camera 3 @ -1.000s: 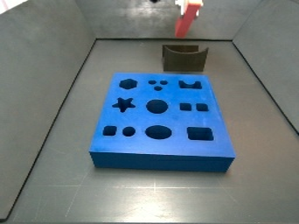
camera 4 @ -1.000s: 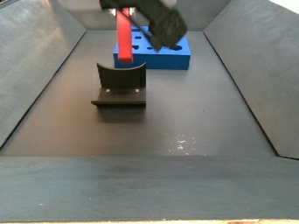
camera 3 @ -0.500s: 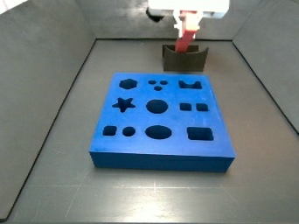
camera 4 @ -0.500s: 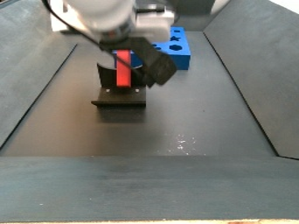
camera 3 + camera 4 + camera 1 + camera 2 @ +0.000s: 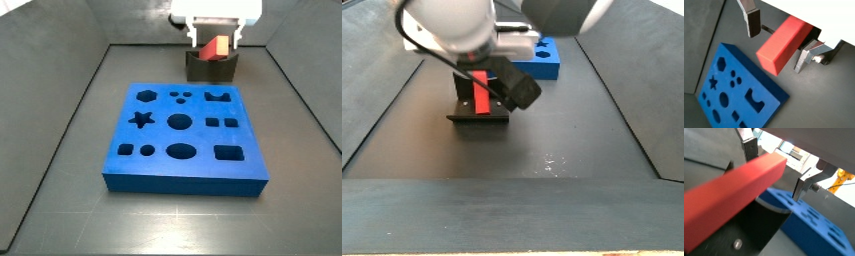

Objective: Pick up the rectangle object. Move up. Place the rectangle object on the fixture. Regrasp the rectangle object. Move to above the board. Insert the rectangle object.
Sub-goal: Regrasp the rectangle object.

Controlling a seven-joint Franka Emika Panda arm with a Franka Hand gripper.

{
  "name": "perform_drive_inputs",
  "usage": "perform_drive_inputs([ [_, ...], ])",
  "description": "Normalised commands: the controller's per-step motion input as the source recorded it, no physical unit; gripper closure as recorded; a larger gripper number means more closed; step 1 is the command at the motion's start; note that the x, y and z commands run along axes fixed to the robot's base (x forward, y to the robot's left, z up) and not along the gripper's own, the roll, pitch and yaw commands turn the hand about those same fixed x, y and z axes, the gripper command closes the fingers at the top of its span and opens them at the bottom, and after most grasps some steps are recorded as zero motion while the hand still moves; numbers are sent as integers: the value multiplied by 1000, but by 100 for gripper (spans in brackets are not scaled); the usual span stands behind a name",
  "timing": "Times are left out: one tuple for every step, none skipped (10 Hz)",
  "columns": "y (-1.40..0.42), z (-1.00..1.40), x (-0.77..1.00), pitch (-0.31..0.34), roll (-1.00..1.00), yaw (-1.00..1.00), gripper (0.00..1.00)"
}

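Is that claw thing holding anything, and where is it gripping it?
The gripper, down at the fixture, is open around the rectangle object, not holding it.

red-orange rectangle object [image 5: 481, 88] on fixture [image 5: 478, 105]

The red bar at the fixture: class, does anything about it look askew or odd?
Yes: the rectangle object leans at a tilt in the fixture instead of lying flat or standing upright. The gripper sits around it, though contact is unclear. The board looks normal.
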Motion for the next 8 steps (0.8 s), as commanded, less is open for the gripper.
perform_drive_inputs([
  [4, 1000, -18, 78, 29, 26, 0],
  [10, 1000, -33, 81, 33, -1, 0],
  [11, 1000, -37, 82, 35, -11, 0],
  [14, 894, -36, 84, 39, -27, 0],
  [16, 717, -31, 83, 41, -33, 0],
  [14, 477, -26, 76, 43, -45, 0],
  [15, 300, -25, 76, 44, -50, 0],
  [-854, 866, 153, 45, 1000, 18, 0],
])
